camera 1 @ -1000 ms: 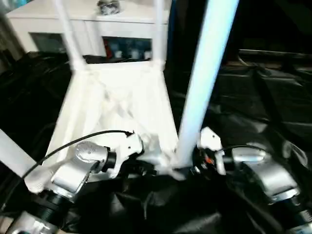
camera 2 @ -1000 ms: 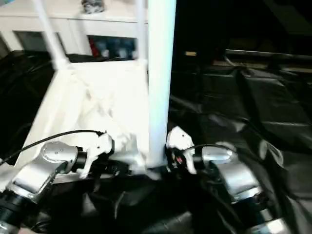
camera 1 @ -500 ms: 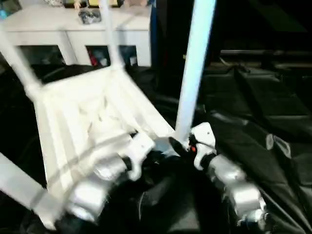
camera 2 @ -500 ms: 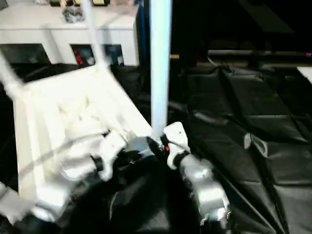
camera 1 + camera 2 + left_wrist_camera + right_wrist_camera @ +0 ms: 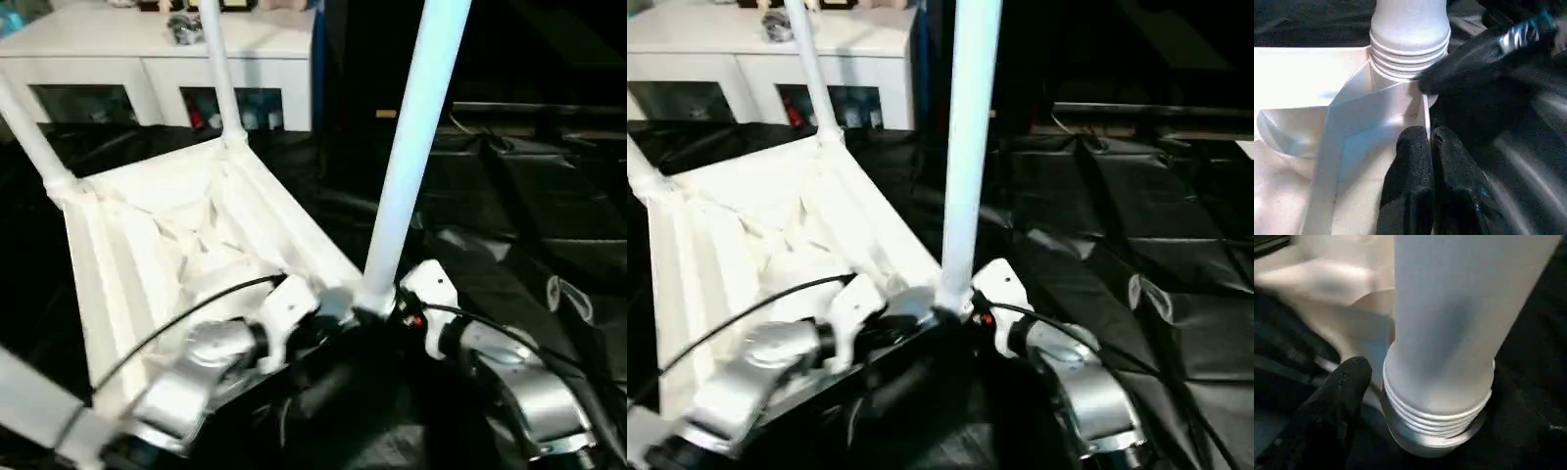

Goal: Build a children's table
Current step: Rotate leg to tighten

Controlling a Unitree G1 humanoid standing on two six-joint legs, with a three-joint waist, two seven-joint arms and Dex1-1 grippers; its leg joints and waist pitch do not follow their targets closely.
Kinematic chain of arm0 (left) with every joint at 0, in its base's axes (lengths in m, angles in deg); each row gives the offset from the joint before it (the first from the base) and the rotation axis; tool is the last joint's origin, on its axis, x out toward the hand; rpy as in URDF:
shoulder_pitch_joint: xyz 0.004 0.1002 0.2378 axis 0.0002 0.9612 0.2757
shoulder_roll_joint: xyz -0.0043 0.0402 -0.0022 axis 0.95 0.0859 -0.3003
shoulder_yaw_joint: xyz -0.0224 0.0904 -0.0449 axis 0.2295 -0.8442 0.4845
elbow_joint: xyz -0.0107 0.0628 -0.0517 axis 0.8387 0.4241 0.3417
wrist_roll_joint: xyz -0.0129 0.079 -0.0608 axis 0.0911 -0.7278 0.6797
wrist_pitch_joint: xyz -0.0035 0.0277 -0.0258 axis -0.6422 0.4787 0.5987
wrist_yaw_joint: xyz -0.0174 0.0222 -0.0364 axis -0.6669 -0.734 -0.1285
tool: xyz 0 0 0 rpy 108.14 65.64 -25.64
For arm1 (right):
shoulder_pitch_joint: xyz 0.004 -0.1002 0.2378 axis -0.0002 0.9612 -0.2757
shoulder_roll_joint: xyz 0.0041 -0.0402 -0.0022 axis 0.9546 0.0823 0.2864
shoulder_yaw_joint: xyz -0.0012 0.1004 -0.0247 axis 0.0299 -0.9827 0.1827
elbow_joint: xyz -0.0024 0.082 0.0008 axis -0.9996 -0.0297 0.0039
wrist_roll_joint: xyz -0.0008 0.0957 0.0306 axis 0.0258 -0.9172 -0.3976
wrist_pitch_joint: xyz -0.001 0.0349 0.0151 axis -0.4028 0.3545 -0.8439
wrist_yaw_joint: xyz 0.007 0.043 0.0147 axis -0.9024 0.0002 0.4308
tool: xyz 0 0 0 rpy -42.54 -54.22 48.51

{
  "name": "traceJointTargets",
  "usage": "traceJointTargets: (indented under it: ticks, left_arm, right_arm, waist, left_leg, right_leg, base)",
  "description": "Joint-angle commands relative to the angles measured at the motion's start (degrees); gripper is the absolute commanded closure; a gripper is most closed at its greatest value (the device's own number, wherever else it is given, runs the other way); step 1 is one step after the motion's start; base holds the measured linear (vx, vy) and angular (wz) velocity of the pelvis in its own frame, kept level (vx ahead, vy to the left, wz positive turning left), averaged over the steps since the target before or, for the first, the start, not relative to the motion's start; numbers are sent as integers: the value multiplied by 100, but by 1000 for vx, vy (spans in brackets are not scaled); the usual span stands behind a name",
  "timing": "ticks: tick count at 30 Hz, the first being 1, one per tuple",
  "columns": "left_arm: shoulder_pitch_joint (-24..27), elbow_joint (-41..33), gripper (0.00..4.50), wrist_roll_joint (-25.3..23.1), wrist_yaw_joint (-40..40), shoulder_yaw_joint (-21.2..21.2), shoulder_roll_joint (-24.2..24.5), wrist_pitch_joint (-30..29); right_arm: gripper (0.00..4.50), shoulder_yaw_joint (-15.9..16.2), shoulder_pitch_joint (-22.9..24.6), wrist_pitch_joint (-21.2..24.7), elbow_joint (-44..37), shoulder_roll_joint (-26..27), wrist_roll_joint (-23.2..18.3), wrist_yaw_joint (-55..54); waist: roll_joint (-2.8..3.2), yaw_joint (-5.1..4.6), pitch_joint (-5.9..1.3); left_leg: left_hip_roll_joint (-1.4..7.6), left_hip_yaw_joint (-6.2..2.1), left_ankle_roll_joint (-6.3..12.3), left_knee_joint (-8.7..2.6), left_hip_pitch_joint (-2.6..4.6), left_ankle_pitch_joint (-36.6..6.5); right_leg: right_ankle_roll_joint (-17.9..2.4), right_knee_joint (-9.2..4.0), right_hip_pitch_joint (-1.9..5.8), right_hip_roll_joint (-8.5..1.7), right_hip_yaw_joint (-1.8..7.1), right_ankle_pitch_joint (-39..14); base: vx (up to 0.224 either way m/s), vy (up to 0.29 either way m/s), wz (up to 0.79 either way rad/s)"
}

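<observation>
The children's table lies upside down, its white ribbed tabletop (image 5: pixel 186 245) tilted and turned on the black sheet. Two legs (image 5: pixel 220 78) rise at its far corners. A third leg (image 5: pixel 411 157) stands in the near right socket, its ribbed collar (image 5: pixel 1435 411) seated there. Another leg (image 5: pixel 29 401) crosses the near left corner. My left gripper (image 5: pixel 1430 142) is shut on the thin near rim beside that socket. My right gripper (image 5: pixel 387 315) is open at the third leg's base, with one finger (image 5: pixel 1342 391) just beside the collar and a small gap between them.
A white cabinet (image 5: pixel 147 49) with glass doors stands at the back left, with small items (image 5: pixel 184 29) on top. Creased black sheeting (image 5: pixel 509 215) covers the surface all around and to the right.
The tabletop has swung round with my left gripper on its near rim, its far end going left; the view has shifted too. My right gripper has opened away from the leg's base.
</observation>
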Motion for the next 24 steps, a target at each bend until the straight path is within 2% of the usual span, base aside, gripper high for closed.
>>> traceJointTargets:
  ticks: [1, 3, 4, 5, 6, 7, 8, 9, 10, 11, 13, 14, 16, 18, 20, 22, 23, 24]
  left_arm:
    - [-80, -5, 450, 75, -460, -366, 70, 20]
    - [-51, -18, 450, 168, -678, -319, 202, 9]
    - [-64, 41, 450, 250, -950, -267, 398, 64]
    - [-103, 102, 450, 268, -1051, -242, 469, 102]
    - [-157, 188, 450, 285, -1174, -205, 558, 159]
    - [-248, 311, 450, 316, -1262, -170, 605, 202]
    - [-248, 311, 450, 316, -1262, -170, 605, 202]
    - [-368, 483, 450, 306, -1324, -157, 629, 284]
    - [-440, 589, 450, 298, -1356, -154, 638, 334]
    - [-491, 654, 450, 288, -1381, -160, 652, 366]
    - [-566, 745, 450, 282, -1432, -175, 686, 416]
    - [-613, 792, 450, 295, -1460, -172, 691, 421]
    - [-679, 860, 450, 316, -1485, -162, 678, 440]
    - [-695, 877, 450, 328, -1500, -161, 675, 442]
    - [-709, 892, 450, 339, -1515, -161, 673, 444]
    - [-737, 978, 450, 360, -1608, -172, 663, 486]
    - [-734, 1053, 450, 382, -1693, -185, 663, 537]
    - [-734, 1053, 450, 382, -1693, -185, 663, 537]
  right_arm:
    - [64, 554, -128, -87, -179, 85, -300, 642]
    - [64, 570, -186, -106, -105, 51, -344, 794]
    - [64, 635, -309, -176, 44, -39, -354, 1024]
    - [64, 656, -378, -219, 119, -90, -356, 1151]
    - [64, 686, -469, -267, 209, -145, -351, 1303]
    - [64, 701, -565, -302, 290, -196, -344, 1457]
    - [64, 701, -565, -302, 290, -196, -344, 1457]
    - [64, 712, -657, -391, 412, -232, -305, 1588]
    - [64, 718, -707, -448, 487, -247, -275, 1654]
    - [64, 741, -732, -506, 543, -270, -235, 1707]
    - [64, 781, -771, -602, 635, -313, -176, 1806]
    - [80, 786, -792, -606, 684, -310, -174, 1836]
    - [102, 785, -828, -629, 782, -280, -191, 1840]
    - [109, 788, -838, -630, 809, -270, -208, 1847]
    - [129, 790, -847, -629, 831, -260, -225, 1854]
    - [146, 814, -865, -700, 929, -210, -240, 1864]
    - [146, 808, -837, -748, 997, -128, -245, 1824]
    - [166, 808, -837, -748, 997, -128, -245, 1824]
  waist:
    - [-63, 16, -218]
    - [-40, 37, -209]
    - [-139, 45, -199]
    - [-72, 53, -192]
    - [-59, 22, -179]
    - [-78, 10, -167]
    - [-50, 23, -170]
    - [-82, 14, -166]
    - [-88, 24, -166]
    - [-77, 46, -177]
    - [-89, 49, -182]
    - [-91, 50, -189]
    - [-56, 54, -210]
    - [-46, 63, -214]
    - [-67, 61, -214]
    - [-23, 62, -210]
    - [-30, 59, -208]
    - [-37, 53, -205]
  left_leg:
    - [581, -251, 512, -430, 79, -761]
    - [605, -248, 384, -450, 132, -906]
    - [592, -248, 361, -455, 107, -977]
    - [588, -254, 333, -469, 100, -996]
    - [587, -250, 236, -487, 123, -1225]
    - [588, -247, 141, -497, 141, -1377]
    - [586, -246, 97, -494, 157, -1412]
    - [589, -236, 29, -498, 168, -1472]
    - [576, -230, 9, -492, 161, -1475]
    - [593, -226, -16, -486, 185, -1432]
    - [590, -229, 3, -487, 155, -1332]
    - [596, -233, 20, -487, 151, -1268]
    - [592, -233, 105, -470, 136, -1067]
    - [590, -233, 127, -465, 135, -1044]
    - [589, -230, 150, -464, 132, -1065]
    - [589, -234, 129, -465, 137, -1127]
    - [592, -229, 108, -467, 144, -1171]
    - [589, -231, 102, -470, 137, -1192]
  right_leg:
    - [-1348, -397, 108, -594, 312, -207]
    - [-1389, -411, 74, -577, 316, -306]
    - [-1421, -387, 105, -596, 317, -386]
    - [-1403, -397, 106, -606, 320, -472]
    - [-1391, -419, 82, -586, 316, -712]
    - [-1372, -441, 76, -582, 327, -871]
    - [-1367, -441, 66, -586, 335, -901]
    - [-1380, -448, 60, -595, 347, -924]
    - [-1377, -459, 68, -607, 353, -996]
    - [-1384, -455, 60, -625, 366, -954]
    - [-1387, -438, 86, -623, 358, -856]
    - [-1392, -425, 92, -622, 355, -764]
    - [-1463, -390, 109, -615, 342, -386]
    - [-1511, -378, 117, -612, 337, -290]
    - [-1524, -382, 125, -615, 334, -309]
    - [-1532, -392, 117, -617, 337, -398]
    - [-1535, -401, 111, -610, 339, -433]
    - [-1538, -403, 112, -610, 340, -453]
  base:
    - [0, 0, 0]
    - [0, 0, 0]
    - [0, 0, 0]
    - [0, 0, 0]
    - [0, 0, 0]
    - [0, 0, 0]
    - [0, 0, 0]
    - [0, 0, 0]
    - [0, 0, 0]
    - [0, 0, 0]
    - [0, 0, 0]
    - [0, 0, 0]
    - [0, 0, 0]
    - [0, 0, 0]
    - [0, 0, 0]
    - [0, 0, 0]
    - [0, 0, 0]
    - [0, 0, 0]
